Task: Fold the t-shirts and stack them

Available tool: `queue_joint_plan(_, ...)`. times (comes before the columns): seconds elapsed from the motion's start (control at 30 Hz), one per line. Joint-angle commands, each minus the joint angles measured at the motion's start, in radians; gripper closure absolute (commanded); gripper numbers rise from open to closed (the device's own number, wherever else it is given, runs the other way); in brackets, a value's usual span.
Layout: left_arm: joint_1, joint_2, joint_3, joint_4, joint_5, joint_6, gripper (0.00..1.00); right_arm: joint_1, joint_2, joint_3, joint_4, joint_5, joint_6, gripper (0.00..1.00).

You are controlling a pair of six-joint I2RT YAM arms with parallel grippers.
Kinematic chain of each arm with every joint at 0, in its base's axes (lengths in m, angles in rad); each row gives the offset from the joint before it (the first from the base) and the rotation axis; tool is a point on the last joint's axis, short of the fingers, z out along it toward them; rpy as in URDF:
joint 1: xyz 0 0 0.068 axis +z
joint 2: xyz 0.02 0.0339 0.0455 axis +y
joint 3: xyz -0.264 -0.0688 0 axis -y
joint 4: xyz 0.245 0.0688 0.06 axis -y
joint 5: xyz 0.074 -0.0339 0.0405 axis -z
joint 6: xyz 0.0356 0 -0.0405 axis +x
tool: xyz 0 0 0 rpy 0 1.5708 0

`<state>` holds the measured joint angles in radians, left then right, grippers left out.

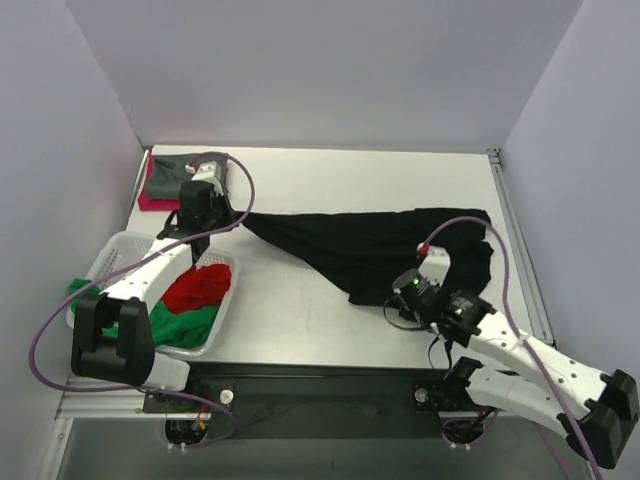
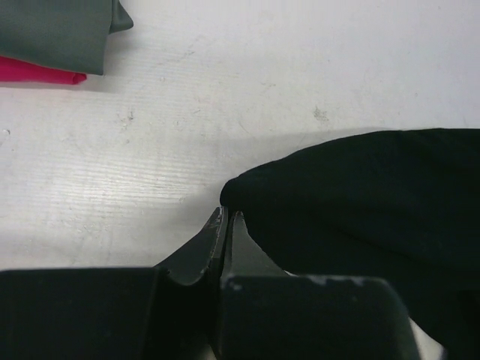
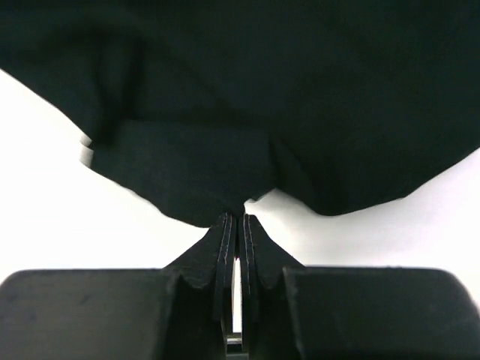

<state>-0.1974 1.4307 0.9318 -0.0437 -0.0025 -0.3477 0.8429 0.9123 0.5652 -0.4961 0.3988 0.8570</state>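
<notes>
Two tees, a red one and a green one, lie bundled in the white basket at the near left, not yet folded. Just beyond the arm bases on the right, the right gripper has its fingers pressed together on a near edge of the black t-shirt. Only a sliver of light shows between them. The shirt lies across the middle of the worktop in a rumpled, tapering band, narrowing to a point at its left end. There the left gripper is closed, and judging by how the cloth draws to a point at its tips, it is pinching that corner.

The step in hand looks like spreading this shirt flat before any fold. To do it well, both pinches should hold while the arms draw apart evenly, low over the surface. That would let the bunched right side open out without the cloth tearing loose from the thin corner hold.

At the far left sits the finished stack, a grey-green tee on top of a pink-red one.
</notes>
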Motion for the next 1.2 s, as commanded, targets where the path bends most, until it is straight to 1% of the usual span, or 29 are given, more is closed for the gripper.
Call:
queue_joint_plan(0.0, 0.039, -0.044, 0.079, 0.045, 0.068, -0.014, 1.00, -0.059, -0.095, 0.155, -0.108, 0.081, -0.140, 1.00)
queue_joint_plan(0.03, 0.049, -0.047, 0.094, 0.045, 0.073, -0.016, 1.00, -0.079, -0.104, 0.226, -0.154, 0.098, -0.156, 1.00)
queue_joint_plan(0.1, 0.075, -0.052, 0.108, 0.010, 0.088, -0.017, 1.00, -0.093, -0.124, 0.304, -0.208, 0.164, -0.176, 1.00)
queue_joint_plan(0.13, 0.084, -0.056, 0.122, 0.007, 0.096, -0.017, 1.00, -0.096, -0.128, 0.379, -0.263, 0.198, -0.185, 1.00)
queue_joint_plan(0.17, 0.096, -0.059, 0.128, -0.002, 0.102, -0.017, 1.00, -0.097, -0.141, 0.412, -0.292, 0.250, -0.187, 1.00)
queue_joint_plan(0.23, 0.131, -0.067, 0.136, -0.005, 0.120, -0.022, 1.00, -0.097, -0.162, 0.488, -0.350, 0.291, -0.196, 1.00)
queue_joint_plan(0.33, 0.179, -0.076, 0.136, -0.004, 0.144, -0.028, 1.00, -0.099, -0.226, 0.528, -0.390, 0.337, -0.200, 1.00)
queue_joint_plan(0.43, 0.193, -0.078, 0.110, 0.013, 0.170, -0.039, 1.00, -0.099, -0.286, 0.527, -0.407, 0.356, -0.199, 1.00)
queue_joint_plan(0.47, 0.231, -0.075, 0.101, 0.028, 0.179, -0.045, 1.00, -0.099, -0.299, 0.515, -0.412, 0.359, -0.196, 1.00)
queue_joint_plan(0.63, 0.253, -0.062, 0.062, 0.073, 0.231, -0.062, 1.00, -0.100, -0.279, 0.510, -0.447, 0.406, -0.168, 1.00)
queue_joint_plan(0.77, 0.251, -0.069, 0.048, 0.103, 0.266, -0.074, 1.00, -0.099, -0.245, 0.547, -0.446, 0.458, -0.176, 1.00)
queue_joint_plan(0.9, 0.225, -0.085, 0.050, 0.122, 0.288, -0.096, 1.00, -0.099, -0.199, 0.613, -0.444, 0.509, -0.197, 1.00)
queue_joint_plan(1.03, 0.124, -0.125, 0.081, 0.108, 0.237, -0.089, 1.00, -0.102, -0.152, 0.697, -0.389, 0.537, -0.260, 1.00)
queue_joint_plan(1.13, 0.078, -0.156, 0.137, 0.078, 0.201, -0.083, 1.00, -0.110, -0.104, 0.785, -0.326, 0.529, -0.354, 1.00)
queue_joint_plan(1.17, 0.053, -0.165, 0.157, 0.061, 0.190, -0.085, 1.00, -0.110, -0.093, 0.845, -0.311, 0.525, -0.404, 1.00)
